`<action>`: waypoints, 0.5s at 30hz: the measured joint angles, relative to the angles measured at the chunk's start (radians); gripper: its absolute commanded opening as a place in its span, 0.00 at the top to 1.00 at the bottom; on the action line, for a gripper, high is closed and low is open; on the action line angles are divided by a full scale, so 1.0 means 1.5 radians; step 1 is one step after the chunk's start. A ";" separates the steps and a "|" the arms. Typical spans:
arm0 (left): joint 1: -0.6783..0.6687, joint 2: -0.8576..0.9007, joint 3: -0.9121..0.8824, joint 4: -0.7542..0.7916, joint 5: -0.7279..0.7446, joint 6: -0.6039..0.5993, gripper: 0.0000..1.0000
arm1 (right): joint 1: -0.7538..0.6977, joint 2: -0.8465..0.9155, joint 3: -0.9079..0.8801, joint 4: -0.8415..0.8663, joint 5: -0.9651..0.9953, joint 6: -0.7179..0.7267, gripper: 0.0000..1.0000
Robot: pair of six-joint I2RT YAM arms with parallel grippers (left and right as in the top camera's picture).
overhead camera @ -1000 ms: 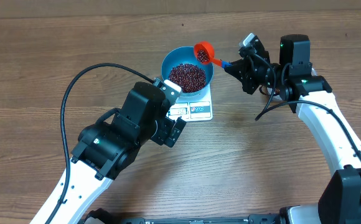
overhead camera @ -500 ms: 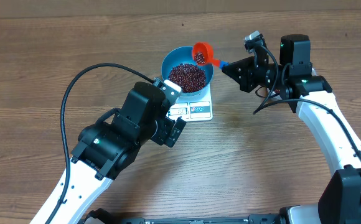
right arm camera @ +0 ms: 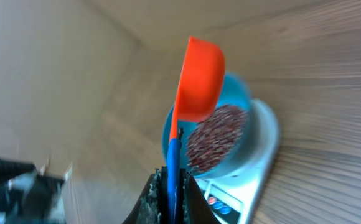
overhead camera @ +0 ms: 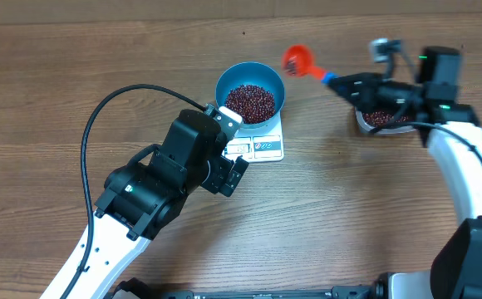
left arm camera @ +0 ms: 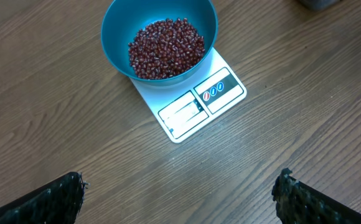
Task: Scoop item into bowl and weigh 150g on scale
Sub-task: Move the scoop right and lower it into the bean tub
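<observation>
While the brown wood-grain bench (overhead camera: pixel 41 75) is stretching across the overhead view, the left pincer (left arm camera: pixel 180 205) is hanging wide and empty near the scale (overhead camera: pixel 264 148), which is carrying the blue bowl (overhead camera: pixel 224 83) with the beans (overhead camera: pixel 250 101) heaped inside. Further right, the right pincer (right arm camera: pixel 171 186) is clamping the blue handle of an orange scoop (overhead camera: pixel 297 59), and its arm is partly covering a clear tub (overhead camera: pixel 382 120) of beans.

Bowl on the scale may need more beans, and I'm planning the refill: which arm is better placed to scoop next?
Right. The right end effector is shut on the orange scoop, close to the clear tub of beans. The left end effector hangs open and empty near the scale.
</observation>
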 measured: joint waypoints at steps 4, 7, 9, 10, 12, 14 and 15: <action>0.000 0.000 0.000 0.000 0.000 0.000 0.00 | -0.102 0.000 0.000 -0.005 -0.030 0.008 0.96; 0.000 0.000 0.000 0.000 0.000 0.000 0.01 | -0.163 0.000 0.000 -0.019 -0.040 -0.001 0.96; 0.000 0.000 0.000 0.000 0.000 0.000 0.00 | -0.200 0.000 0.000 -0.036 -0.042 -0.019 0.96; 0.000 0.000 0.000 0.000 0.000 0.000 0.00 | -0.220 0.000 0.000 -0.049 -0.044 -0.033 0.96; 0.000 0.000 0.000 0.000 0.000 0.000 0.01 | -0.240 0.000 0.000 -0.065 -0.041 -0.054 0.96; 0.000 0.000 0.000 0.000 0.000 0.000 0.00 | -0.255 0.000 0.000 -0.077 -0.037 -0.074 0.96; 0.000 0.000 0.000 0.000 0.000 0.000 0.00 | -0.262 0.000 0.000 -0.085 -0.035 -0.088 0.96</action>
